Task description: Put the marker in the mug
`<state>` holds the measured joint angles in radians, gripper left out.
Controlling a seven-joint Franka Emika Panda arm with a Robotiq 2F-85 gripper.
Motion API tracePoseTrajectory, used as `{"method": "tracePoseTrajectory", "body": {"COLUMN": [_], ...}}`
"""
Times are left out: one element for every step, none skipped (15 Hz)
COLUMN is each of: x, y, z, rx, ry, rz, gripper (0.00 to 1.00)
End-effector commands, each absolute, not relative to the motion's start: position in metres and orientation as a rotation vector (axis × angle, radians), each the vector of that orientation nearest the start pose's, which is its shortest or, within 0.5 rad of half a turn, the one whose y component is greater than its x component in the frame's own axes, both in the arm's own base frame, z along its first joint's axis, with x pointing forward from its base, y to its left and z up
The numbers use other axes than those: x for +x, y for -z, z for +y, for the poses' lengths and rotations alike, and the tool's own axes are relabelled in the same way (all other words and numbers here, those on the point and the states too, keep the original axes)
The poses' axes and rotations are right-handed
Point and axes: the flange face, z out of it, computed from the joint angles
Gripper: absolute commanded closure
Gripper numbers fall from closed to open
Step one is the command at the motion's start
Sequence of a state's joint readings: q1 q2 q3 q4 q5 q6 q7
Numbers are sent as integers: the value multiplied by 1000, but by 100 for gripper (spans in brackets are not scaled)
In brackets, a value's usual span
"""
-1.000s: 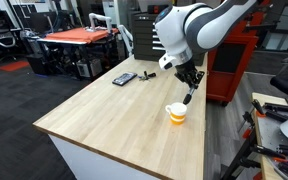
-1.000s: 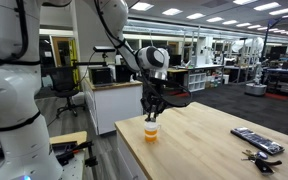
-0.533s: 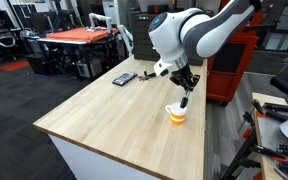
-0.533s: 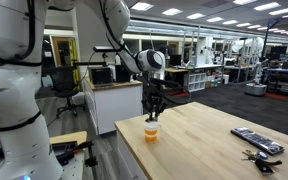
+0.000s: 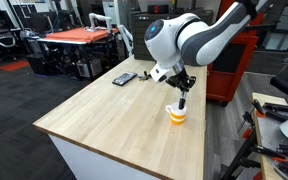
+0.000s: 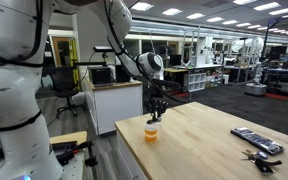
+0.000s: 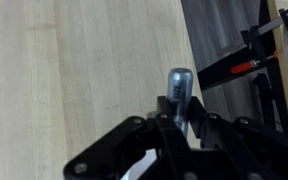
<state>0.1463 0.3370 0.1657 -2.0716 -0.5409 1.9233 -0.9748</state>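
Note:
My gripper point(image 5: 183, 90) hangs straight above the mug point(image 5: 176, 114) and is shut on the marker point(image 5: 184, 100), whose tip points down into the mug's mouth. The mug is small and orange with a pale band, standing near the table's edge in both exterior views point(image 6: 151, 130). In the wrist view the marker point(image 7: 178, 92) is a slim grey-and-dark stick clamped between my black fingers point(image 7: 177, 125). The mug is partly hidden below them there.
A flat dark device point(image 5: 124, 78) and a small black object point(image 5: 144, 74) lie at the far end of the wooden table point(image 5: 114, 120). A remote-like device point(image 6: 256, 141) and keys point(image 6: 262, 157) lie on the table. The table edge drops off beside the mug.
My gripper has moved a little toward the mug and lower, bringing the marker's tip down into the mug's mouth.

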Motion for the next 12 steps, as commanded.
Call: {"method": "tracePoseTrajectory", "body": {"x": [520, 519, 517, 517, 516, 515, 515, 515, 515, 515, 514, 513], "y": [-243, -242, -240, -239, -239, -239, -239, -239, -238, -238, -237, -236], "z": [143, 147, 151, 156, 160, 164, 168, 170, 173, 175, 176, 177], "rx": [1812, 1781, 1746, 1715, 1684, 1655, 1628, 1607, 1585, 1565, 1547, 1530], "ry": [886, 894, 896, 896, 890, 881, 876, 874, 869, 867, 867, 869], "rz": [2043, 2050, 2060, 2069, 2080, 2091, 2100, 2105, 2113, 2120, 2126, 2134], "gripper": [94, 94, 94, 94, 94, 94, 94, 94, 94, 94, 94, 94]}}
